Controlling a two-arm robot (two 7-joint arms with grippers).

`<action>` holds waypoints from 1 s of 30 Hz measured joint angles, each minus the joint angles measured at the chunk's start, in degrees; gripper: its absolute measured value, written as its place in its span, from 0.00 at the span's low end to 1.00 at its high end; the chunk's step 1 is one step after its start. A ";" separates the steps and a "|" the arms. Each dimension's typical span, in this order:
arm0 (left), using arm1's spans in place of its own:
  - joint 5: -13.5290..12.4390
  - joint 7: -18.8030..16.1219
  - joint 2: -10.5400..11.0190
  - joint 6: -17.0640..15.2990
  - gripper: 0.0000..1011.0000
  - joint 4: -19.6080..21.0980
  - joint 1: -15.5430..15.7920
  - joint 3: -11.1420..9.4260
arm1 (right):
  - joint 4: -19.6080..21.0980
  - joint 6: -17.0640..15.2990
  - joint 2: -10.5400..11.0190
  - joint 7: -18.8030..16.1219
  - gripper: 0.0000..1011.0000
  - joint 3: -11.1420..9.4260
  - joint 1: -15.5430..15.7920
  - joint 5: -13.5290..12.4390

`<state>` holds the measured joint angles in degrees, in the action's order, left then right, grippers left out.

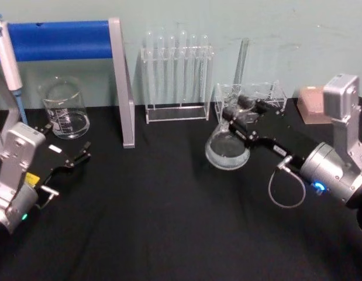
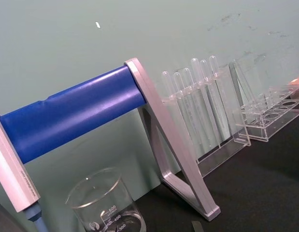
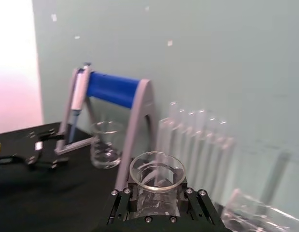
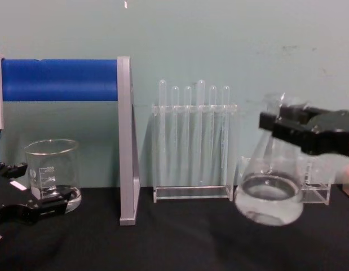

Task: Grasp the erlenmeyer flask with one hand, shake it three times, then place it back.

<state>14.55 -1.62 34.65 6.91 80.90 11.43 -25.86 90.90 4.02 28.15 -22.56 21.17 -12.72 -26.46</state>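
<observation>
The robot's black right claw reaches in from the right side of the table. It is pinched on the narrow neck of the clear glass conical erlenmeyer flask, one finger on each side just below the flared rim. In the right wrist view the round rim of the flask stands up between the two black finger bars of the right claw. The flask hangs below the claw, slightly tilted, with its wide base swung a little toward the robot's left. A little clear liquid lies in the base. In the chest view the flask sits under the right claw and appears to be held just off the black table cloth, though the gap beneath it cannot be made out for certain.

Just behind the claw, against the pale green wall, stands a low clear acrylic rack. To the claw's left along the wall is a taller clear acrylic rack of thin test tubes. Farther left is a grey metal stand carrying a blue roll, and past that a straight-sided glass beaker. To the claw's right, by the wall, lies a pinkish box.

The black left claw sits low over the cloth near the beaker, well apart from the flask. Its fingers are spread with nothing between them.
</observation>
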 joint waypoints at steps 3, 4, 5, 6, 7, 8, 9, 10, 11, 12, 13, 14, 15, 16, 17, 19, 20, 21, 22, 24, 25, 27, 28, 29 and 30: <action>0.00 0.00 0.00 0.00 0.99 0.00 0.00 0.00 | 1.49 -0.63 -0.17 2.02 0.44 -1.37 0.97 0.41; 0.00 0.00 0.00 0.00 0.99 0.00 0.00 0.00 | 1.92 -0.84 -0.22 2.65 0.44 -1.70 1.22 0.55; 0.00 0.00 0.00 0.00 0.99 0.00 0.00 0.00 | 2.83 -1.40 -0.37 3.85 0.44 -2.46 1.88 0.84; 0.00 0.00 0.00 0.00 0.99 0.00 0.00 0.00 | 3.21 -1.70 -0.44 4.47 0.44 -2.83 2.20 0.97; 0.00 0.00 0.00 0.00 0.99 0.00 0.00 0.00 | 3.61 -1.98 -0.51 5.03 0.44 -3.25 2.48 1.10; 0.00 0.00 0.00 0.00 0.99 0.00 0.00 0.00 | 4.26 -2.49 -0.63 6.00 0.44 -3.90 3.05 1.32; 0.00 0.00 0.00 0.00 0.99 0.00 0.00 0.00 | 4.47 -2.69 -0.69 6.37 0.44 -4.13 3.28 1.40; 0.00 0.00 0.00 0.00 0.99 0.00 0.00 0.00 | 4.78 -2.94 -0.79 6.81 0.44 -4.51 3.63 1.52; 0.00 0.00 0.00 0.00 0.99 0.00 0.00 0.00 | 5.02 -3.13 -0.86 7.19 0.44 -4.78 3.87 1.63; 0.00 0.00 0.00 0.00 0.99 0.00 0.00 0.00 | 5.27 -3.29 -0.93 7.48 0.44 -5.07 4.09 1.75; 0.00 0.00 0.00 0.00 0.99 0.00 0.00 0.00 | 5.56 -3.53 -1.09 7.87 0.44 -5.48 4.42 1.91; 0.00 0.00 0.00 0.00 0.99 0.00 0.00 0.00 | 5.81 -3.67 -1.28 8.13 0.44 -5.88 4.72 2.10; 0.00 0.00 0.00 0.00 0.99 0.00 0.00 0.00 | 5.90 -3.72 -1.37 8.22 0.44 -6.03 4.83 2.20; 0.00 0.00 0.00 0.00 0.99 0.00 0.00 0.00 | 5.97 -3.77 -1.46 8.27 0.44 -6.18 4.92 2.26; 0.00 0.00 0.00 0.00 0.99 0.00 0.00 0.00 | 6.07 -3.82 -1.65 8.30 0.44 -6.45 5.07 2.42; 0.00 0.00 0.00 0.00 0.99 0.00 0.00 0.00 | 6.11 -3.84 -1.84 8.26 0.44 -6.65 5.14 2.54; 0.00 0.00 0.00 0.00 0.99 0.00 0.00 0.00 | 6.13 -3.86 -1.94 8.19 0.44 -6.74 5.19 2.60; 0.00 0.00 0.00 0.00 0.99 0.00 0.00 0.00 | 6.17 -3.89 -2.12 7.95 0.44 -6.84 5.24 2.70; 0.00 0.00 0.00 0.00 0.99 0.00 0.00 0.00 | 6.18 -3.91 -2.23 7.75 0.44 -6.86 5.24 2.74; 0.00 0.00 0.00 0.00 0.99 0.00 0.00 0.00 | 6.18 -3.97 -2.49 7.02 0.44 -6.85 5.21 2.85; 0.00 0.00 0.00 0.00 0.99 0.00 0.00 0.00 | 6.18 -3.98 -2.58 6.69 0.44 -6.80 5.16 2.87; 0.00 0.00 0.00 0.00 0.99 0.00 0.00 0.00 | 6.09 -4.01 -2.77 5.97 0.44 -6.59 4.99 2.92; 0.00 0.00 0.00 0.00 0.99 0.00 0.00 0.00 | 5.95 -4.02 -2.97 5.04 0.44 -6.27 4.75 2.96; 0.00 0.00 0.00 0.00 0.99 0.00 0.00 0.00 | 5.87 -4.02 -3.07 4.56 0.44 -6.05 4.59 3.02; 0.00 0.00 0.00 0.00 0.99 0.00 0.00 0.00 | 5.78 -4.01 -3.18 4.03 0.44 -5.80 4.43 3.09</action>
<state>14.55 -1.62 34.65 6.91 80.90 11.43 -25.86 96.68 0.00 24.97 -18.53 15.37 -8.29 -23.37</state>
